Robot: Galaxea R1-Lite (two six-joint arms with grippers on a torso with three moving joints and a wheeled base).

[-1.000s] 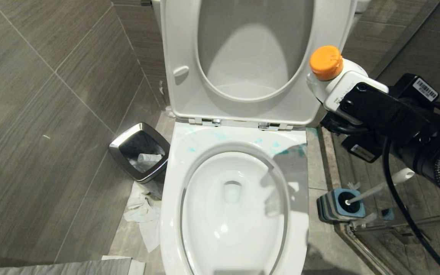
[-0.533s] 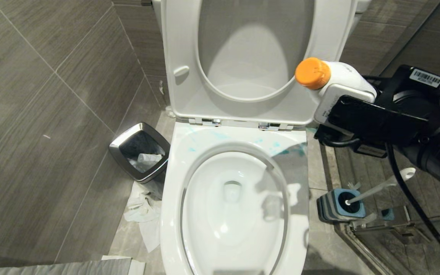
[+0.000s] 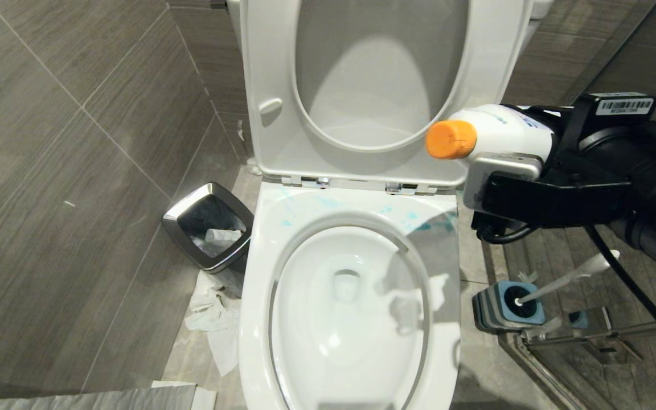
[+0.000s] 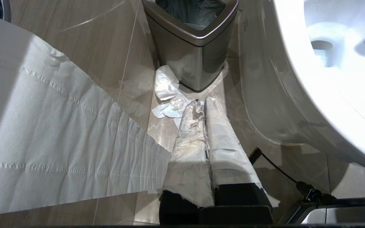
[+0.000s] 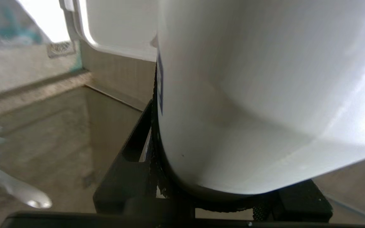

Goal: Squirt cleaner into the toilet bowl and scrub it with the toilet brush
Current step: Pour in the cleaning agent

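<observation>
One small square steel bin (image 3: 208, 225) stands at the far left against the grey tiled wall, with crumpled paper (image 3: 214, 319) on the floor in front of it. Low beside it, seen only in the left wrist view, the left gripper (image 4: 201, 106) hangs with its paper-wrapped fingers pressed together, holding nothing. Next comes the toilet bowl (image 3: 259, 296), glossy white, its seat and lid raised upright; turquoise smears of cleaner (image 3: 436, 223) streak the back of the broad rim near the chrome hinges, heaviest at the rear right corner. Above that corner the right gripper (image 3: 501, 171) is clamped on a white bottle (image 3: 504, 134) lying nearly level, its orange cap (image 3: 450, 139) pointing left in front of the raised seat. Farthest right, on the floor beside the bowl, the toilet brush (image 3: 567, 279) sits in its blue-and-grey holder (image 3: 504, 307), dark bristle head inside, slim white handle leaning out to the right
</observation>
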